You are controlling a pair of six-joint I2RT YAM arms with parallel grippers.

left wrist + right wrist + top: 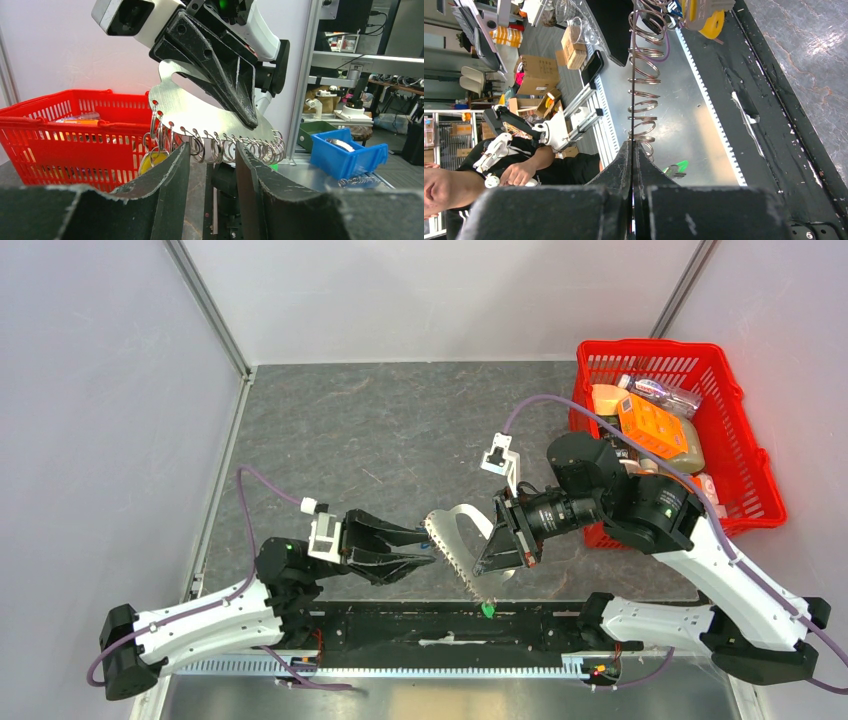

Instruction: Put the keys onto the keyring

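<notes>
The right pincer (633,150) clamps the keyring (195,110) in mid-air. The left pincer (212,155) stands apart beside its rings (216,150), where a yellow key (152,161) hangs. Closing crooked could snag neighbouring rings and twist it loose.

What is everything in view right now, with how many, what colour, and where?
keyring plate: one, silver, in the air, clamped by the right tool
rings: many, silver, along the plate's curved edge
keys: at least two visible, yellow and blue caps, hanging at one end of the ring row
another key: one, bright green, dangling under the plate's near end
basket: one, red, table's far right corner, holding orange and other packets
table: one, grey, below the arms
left tool: one, black, open, at the plate's ringed edge
right tool: one, black, shut on the plate
</notes>
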